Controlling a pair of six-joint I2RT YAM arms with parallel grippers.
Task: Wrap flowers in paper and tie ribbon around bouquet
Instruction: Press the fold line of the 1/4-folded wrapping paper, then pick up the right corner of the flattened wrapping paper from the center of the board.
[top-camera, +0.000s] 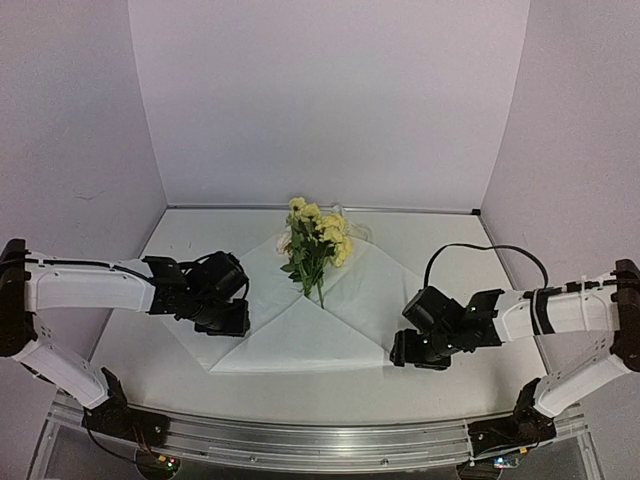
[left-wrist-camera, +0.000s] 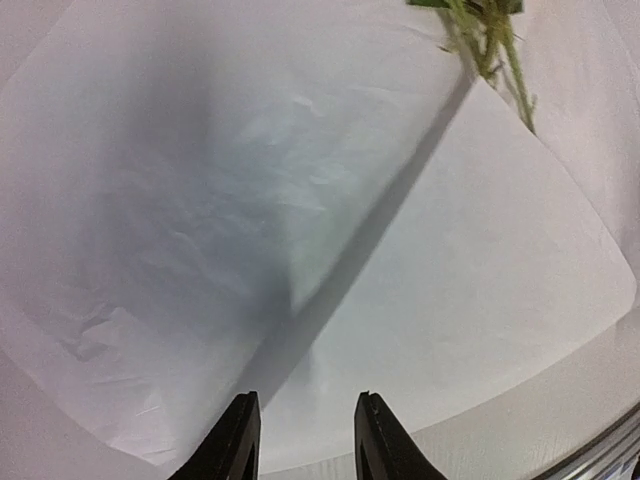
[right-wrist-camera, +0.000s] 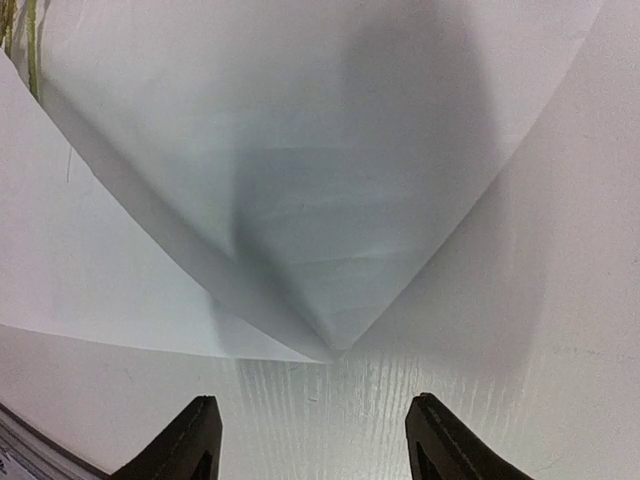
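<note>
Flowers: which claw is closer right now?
Left, by a little. The left claw hovers over the paper, near-left of the flowers. The right claw is farther, just beyond the paper's near right corner, over bare table.

The pale yellow flowers (top-camera: 318, 240) with green leaves lie at the middle of the broad white paper (top-camera: 300, 340), which is partly folded, blossoms toward the far wall and thin stems pointing nearward.

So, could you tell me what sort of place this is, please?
Most likely a robotics lab test booth: plain white walls close in a white table, a left arm and right arm are bolted to a metal rail at its near edge, and flowers on paper lie there.
</note>
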